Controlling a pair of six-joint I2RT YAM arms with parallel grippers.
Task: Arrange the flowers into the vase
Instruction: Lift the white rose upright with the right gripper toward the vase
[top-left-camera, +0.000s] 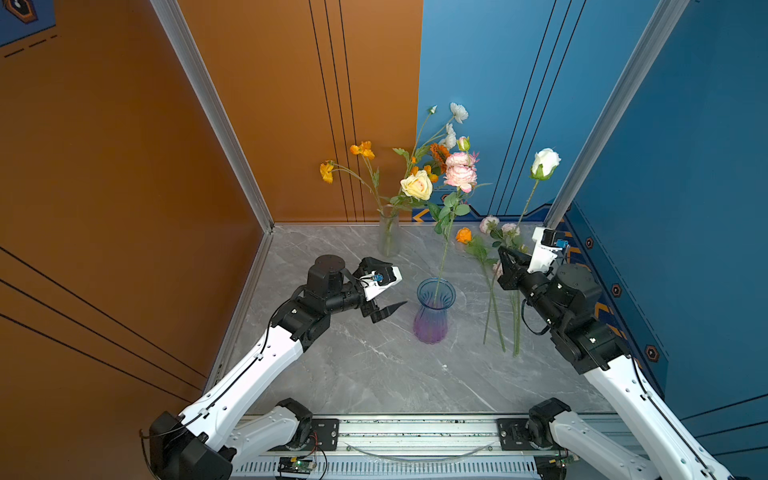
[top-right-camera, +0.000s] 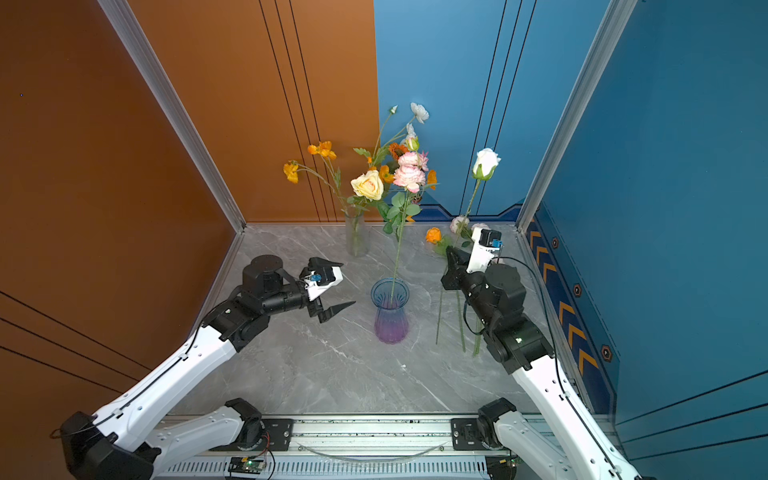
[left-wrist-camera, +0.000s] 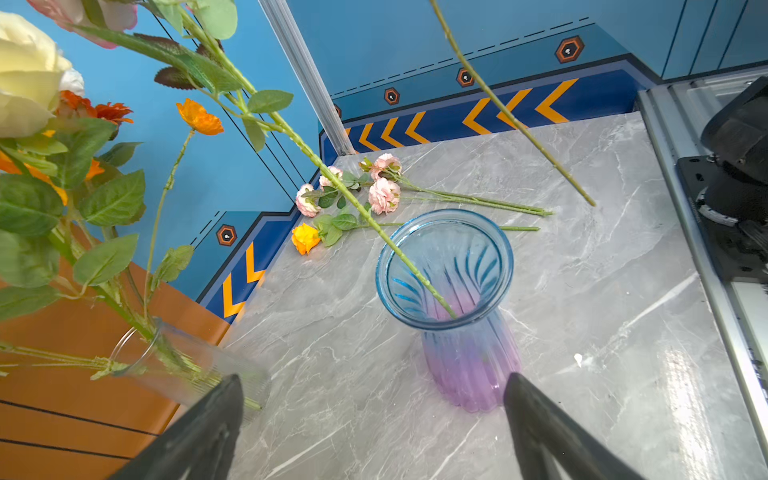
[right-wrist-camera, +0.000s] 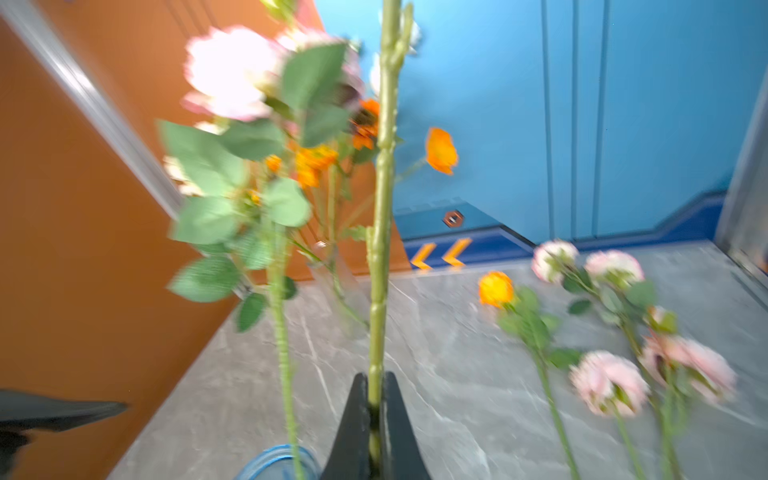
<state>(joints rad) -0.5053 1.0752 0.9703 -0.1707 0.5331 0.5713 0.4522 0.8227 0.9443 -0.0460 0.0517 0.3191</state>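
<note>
Flowers (left-wrist-camera: 383, 195) lie loose on the grey marble tabletop (top-left-camera: 353, 374). A pink ruffled bloom (top-left-camera: 460, 172) stands in the ribbed blue-to-purple glass vase (top-left-camera: 434, 316). The right gripper (right-wrist-camera: 376, 386) pinches a white rose (top-left-camera: 545, 163) by its stem. The left gripper (left-wrist-camera: 374, 378), fingers spread wide, hovers beside that vase. A clear glass vase (top-left-camera: 389, 232) behind holds more stems.

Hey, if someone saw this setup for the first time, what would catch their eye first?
Probably the bouquet in the clear vase at the back of the table. Next, the white rose, held up by its stem in the shut right end effector, above the loose flowers lying on the table. Mid-table, a blue vase holds one pink flower, with the open left end effector beside it.
</note>
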